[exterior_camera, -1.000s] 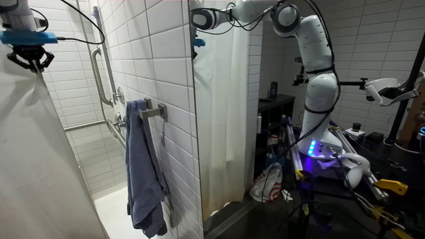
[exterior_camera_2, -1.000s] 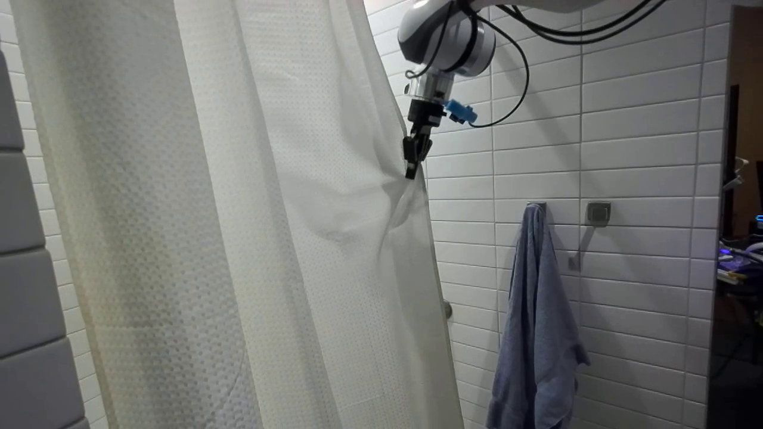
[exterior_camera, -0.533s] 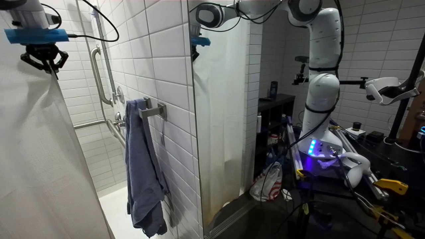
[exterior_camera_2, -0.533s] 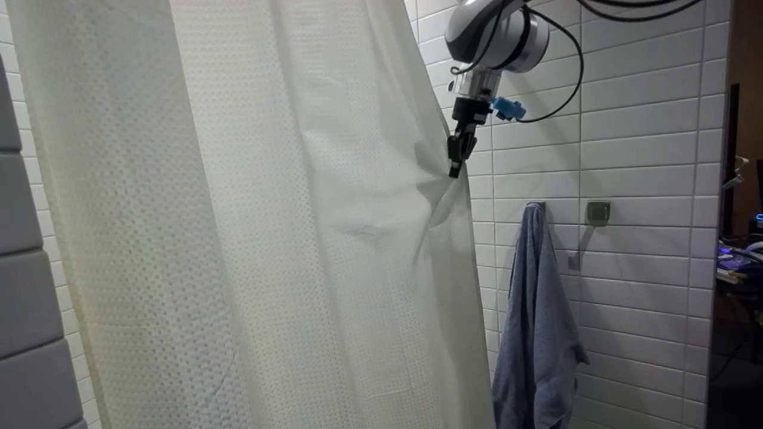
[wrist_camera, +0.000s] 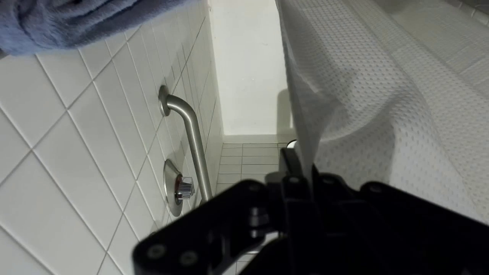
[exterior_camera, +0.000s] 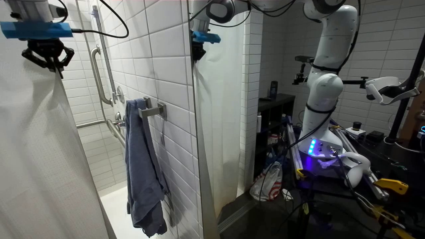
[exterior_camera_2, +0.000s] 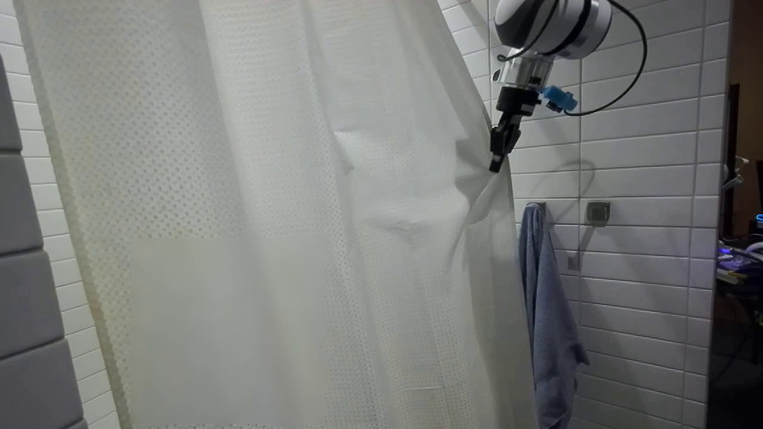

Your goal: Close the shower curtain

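The shower curtain is a tall cream-white sheet with soft vertical folds. It hangs at the left in an exterior view (exterior_camera: 36, 146) and fills much of another exterior view (exterior_camera_2: 286, 196). In the wrist view the curtain (wrist_camera: 366, 72) covers the right side. My gripper (exterior_camera: 57, 69) is shut on the curtain's free edge, pinching it at the fingertips; it also shows in an exterior view (exterior_camera_2: 496, 165) and in the wrist view (wrist_camera: 301, 168). Creases run from the pinch, and the curtain slants toward the gripper. The curtain's top is out of view.
A blue-grey towel (exterior_camera: 141, 166) hangs from a wall hook beside a square metal fitting (exterior_camera: 162, 111); the towel is partly behind the curtain in an exterior view (exterior_camera_2: 551, 333). A bent metal grab bar (wrist_camera: 193, 133) and a valve knob (wrist_camera: 184, 189) stick out from the tiled wall (wrist_camera: 88, 152).
My gripper has moved right with the curtain's edge still pinched, pulling the curtain wider. In an exterior view the edge has come across to cover part of the towel.
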Available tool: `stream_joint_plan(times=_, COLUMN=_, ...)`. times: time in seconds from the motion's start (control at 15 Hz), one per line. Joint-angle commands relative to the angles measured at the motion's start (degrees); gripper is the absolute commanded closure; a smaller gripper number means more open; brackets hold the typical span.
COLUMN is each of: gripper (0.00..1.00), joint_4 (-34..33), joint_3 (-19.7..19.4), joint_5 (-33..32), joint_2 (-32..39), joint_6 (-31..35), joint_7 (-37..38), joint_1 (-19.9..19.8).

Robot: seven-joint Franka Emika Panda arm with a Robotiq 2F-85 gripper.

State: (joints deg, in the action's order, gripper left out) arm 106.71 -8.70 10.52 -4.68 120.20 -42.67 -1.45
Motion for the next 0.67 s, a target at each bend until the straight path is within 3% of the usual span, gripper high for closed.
stream_joint_plan(times=0.0, gripper=1.00, joint_4=3.20, joint_3=-0.12, joint_5=2.59, joint_2=-3.46, joint_6=-1.25, joint_7=-6.37, joint_1=-1.16)
stream_joint_plan(times=0.33, gripper=1.00, joint_4=6.95, joint_3=-0.32, joint_5=3.98, joint_2=-6.62, joint_6=-2.09, joint_7=-9.74, joint_1=-1.03)
stream_joint_plan(times=0.4, gripper=0.99, joint_4=4.34, joint_3=-0.02, joint_5=3.42, joint_2=-4.06, joint_6=-1.48, joint_7=-7.84, joint_1=-0.96)
stream_joint_plan(times=0.6, gripper=0.99, joint_4=5.52, joint_3=-0.15, joint_5=3.60, joint_2=-5.25, joint_6=-1.53, joint_7=-8.46, joint_1=-0.83)
